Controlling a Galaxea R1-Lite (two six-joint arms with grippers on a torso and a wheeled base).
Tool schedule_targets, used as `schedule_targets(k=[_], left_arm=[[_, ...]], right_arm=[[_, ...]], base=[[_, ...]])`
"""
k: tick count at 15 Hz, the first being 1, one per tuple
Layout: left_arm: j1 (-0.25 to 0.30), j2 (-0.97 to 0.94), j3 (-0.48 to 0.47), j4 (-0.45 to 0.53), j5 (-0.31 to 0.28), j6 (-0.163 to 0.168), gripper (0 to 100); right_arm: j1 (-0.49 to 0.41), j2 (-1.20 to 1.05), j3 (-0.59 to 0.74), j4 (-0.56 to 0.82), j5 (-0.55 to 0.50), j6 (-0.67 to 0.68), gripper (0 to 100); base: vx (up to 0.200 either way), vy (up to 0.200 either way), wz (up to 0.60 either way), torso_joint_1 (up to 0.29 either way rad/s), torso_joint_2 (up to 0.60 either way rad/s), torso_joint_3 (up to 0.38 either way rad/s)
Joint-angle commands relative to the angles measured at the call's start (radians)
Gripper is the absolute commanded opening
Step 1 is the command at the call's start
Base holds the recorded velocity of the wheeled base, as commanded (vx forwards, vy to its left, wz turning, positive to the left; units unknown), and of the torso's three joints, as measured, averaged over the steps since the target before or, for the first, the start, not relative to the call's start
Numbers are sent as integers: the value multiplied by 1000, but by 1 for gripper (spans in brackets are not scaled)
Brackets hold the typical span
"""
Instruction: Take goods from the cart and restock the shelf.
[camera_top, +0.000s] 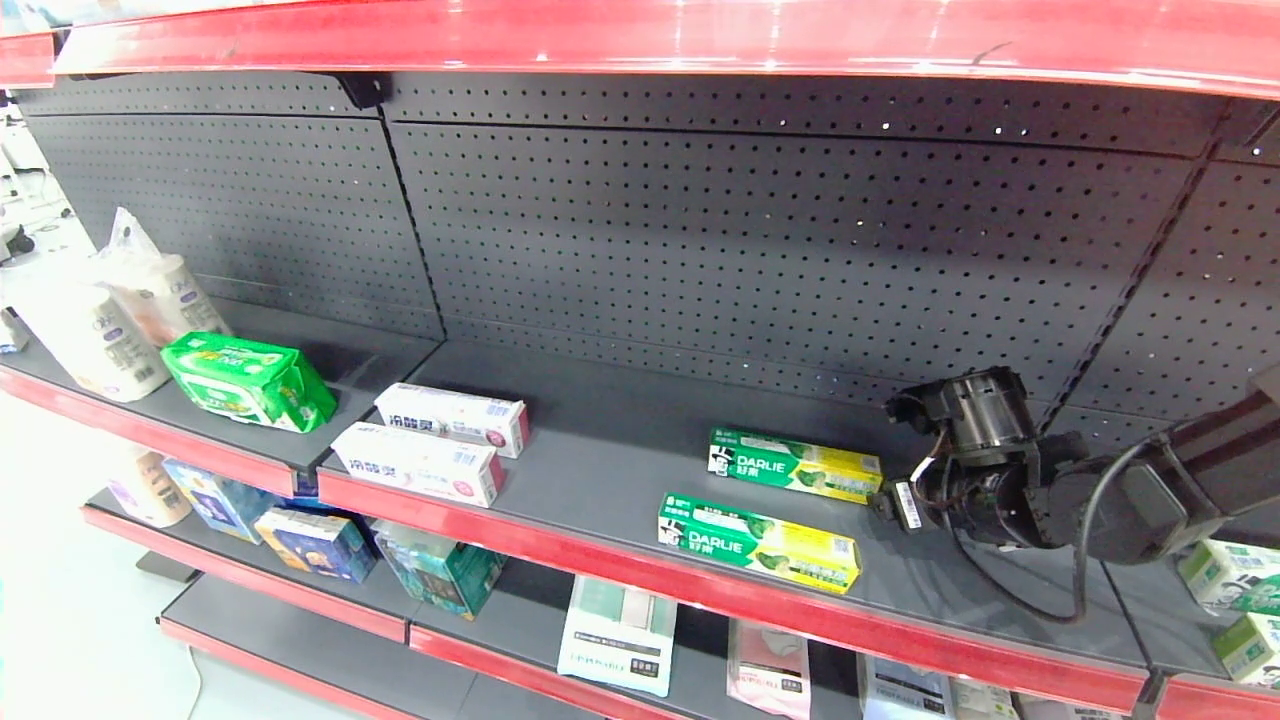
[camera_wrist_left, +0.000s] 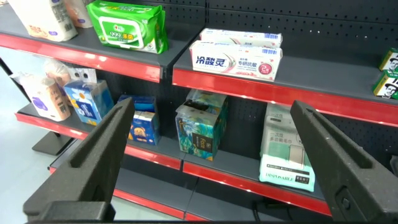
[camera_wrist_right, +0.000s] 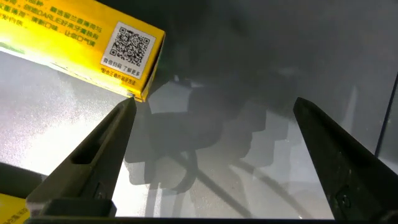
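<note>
I am seeing the left gripper (camera_wrist_left: 212, 106) spread wide and holding nothing. It is hanging in front of the shelf (camera_wrist_left: 249, 84) by its red edge, facing a teal tissue box (camera_wrist_left: 200, 127) on the tier below. The right gripper (camera_wrist_right: 214, 109) is gaping too, empty, over the grey shelf board. One finger (camera_wrist_right: 106, 149) is sitting just beside the yellow end of the rear toothpaste box (camera_wrist_right: 93, 43), and I cannot tell whether they are touching. The right wrist camera is giving me the code square on that end. The head camera is showing a green wipes pack (camera_top: 250, 380), two white boxes (camera_top: 418, 463) and the front toothpaste box (camera_top: 760, 540).
</note>
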Motion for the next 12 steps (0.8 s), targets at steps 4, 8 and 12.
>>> schedule_targets(k=[4,8,12], left_arm=[[0,0,0,0,0,0,100],[0,0,0,0,0,0,100],[0,0,0,0,0,0,100]], right_arm=[[5,-17,14,0,0,0,100],[-6,-60,75,7,-1,-13,100],[-92,-29,50,-2,-6,-31,100]], base=[[0,0,0,0,0,0],[0,0,0,0,0,0],[0,0,0,0,0,0]])
